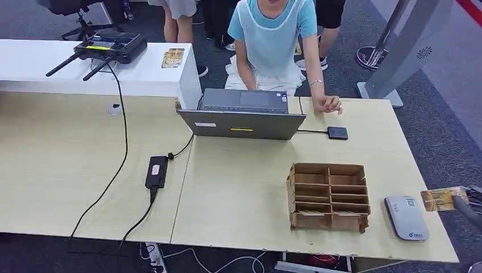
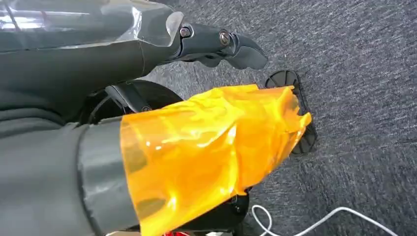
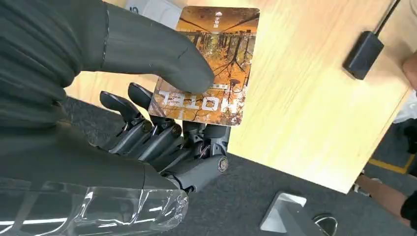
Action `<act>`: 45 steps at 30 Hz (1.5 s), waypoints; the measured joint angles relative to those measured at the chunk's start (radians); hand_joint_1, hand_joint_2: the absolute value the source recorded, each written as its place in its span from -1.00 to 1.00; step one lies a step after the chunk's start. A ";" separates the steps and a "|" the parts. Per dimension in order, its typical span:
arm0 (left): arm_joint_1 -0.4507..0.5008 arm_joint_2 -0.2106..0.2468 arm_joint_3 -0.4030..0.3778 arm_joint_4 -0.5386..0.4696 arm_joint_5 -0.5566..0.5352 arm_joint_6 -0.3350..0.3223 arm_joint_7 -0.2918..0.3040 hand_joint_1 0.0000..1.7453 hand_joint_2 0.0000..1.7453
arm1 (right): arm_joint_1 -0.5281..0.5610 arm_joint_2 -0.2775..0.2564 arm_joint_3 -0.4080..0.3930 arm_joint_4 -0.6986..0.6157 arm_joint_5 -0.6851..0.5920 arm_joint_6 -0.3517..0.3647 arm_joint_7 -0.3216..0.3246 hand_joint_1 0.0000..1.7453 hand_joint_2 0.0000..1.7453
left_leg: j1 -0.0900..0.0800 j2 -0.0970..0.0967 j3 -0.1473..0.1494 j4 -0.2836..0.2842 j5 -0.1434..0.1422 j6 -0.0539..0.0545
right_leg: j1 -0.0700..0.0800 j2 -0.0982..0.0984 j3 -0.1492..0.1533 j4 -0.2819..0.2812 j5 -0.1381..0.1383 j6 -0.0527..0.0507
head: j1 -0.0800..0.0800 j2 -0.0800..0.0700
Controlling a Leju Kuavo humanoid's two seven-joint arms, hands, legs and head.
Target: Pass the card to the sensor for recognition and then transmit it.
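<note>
The card (image 3: 209, 64) sat pinched between thumb and fingers of the right robot hand (image 3: 167, 108), off the counter (image 1: 239, 187) edge, just beside the white reader (image 1: 406, 217). It looked mid-approach; next it needed lowering over the reader. The left robot hand (image 2: 216, 44) hung open, holding nothing.

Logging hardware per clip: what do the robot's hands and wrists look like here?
The right hand has a dark grey ribbed cover, a thick smooth grey thumb and darker, jointed fingers with visible screws. Clear plastic film wraps its wrist. The left hand is likewise dark, with clear film and an orange translucent film wrap.
</note>
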 joint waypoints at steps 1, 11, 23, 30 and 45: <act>0.000 0.000 -0.002 0.000 -0.001 0.000 0.001 -1.00 -1.00 | -0.004 0.005 0.003 0.005 0.002 0.000 -0.003 1.00 1.00 | 0.000 0.000 0.000 0.000 0.000 0.000 | 0.000 0.000 0.000 0.000 0.000 0.000 | 0.000 0.000; 0.000 0.005 -0.031 0.000 -0.022 -0.001 0.015 -1.00 -1.00 | -0.037 0.048 0.047 0.058 0.046 -0.006 -0.023 1.00 1.00 | 0.000 0.000 0.000 0.000 0.000 0.000 | 0.000 0.000 0.000 0.000 0.000 0.000 | 0.000 0.000; 0.000 0.008 -0.052 0.000 -0.034 -0.002 0.016 -1.00 -1.00 | -0.060 0.073 0.078 0.092 0.062 -0.011 -0.027 1.00 1.00 | 0.000 0.000 0.000 0.000 0.000 0.000 | 0.000 0.000 0.000 0.000 0.000 0.000 | 0.000 0.000; 0.000 0.008 -0.058 0.000 -0.043 -0.002 0.018 -1.00 -1.00 | -0.062 0.075 0.090 0.102 0.075 -0.023 -0.030 1.00 1.00 | 0.000 0.000 0.000 0.000 0.000 0.000 | 0.000 0.000 0.000 0.000 0.000 0.000 | 0.000 0.000; 0.000 0.016 -0.102 0.007 -0.088 -0.005 0.037 -1.00 -1.00 | -0.061 0.088 0.095 0.125 0.102 -0.028 -0.030 1.00 1.00 | 0.000 0.000 0.000 0.000 0.000 0.000 | 0.000 0.000 0.000 0.000 0.000 0.000 | 0.000 0.000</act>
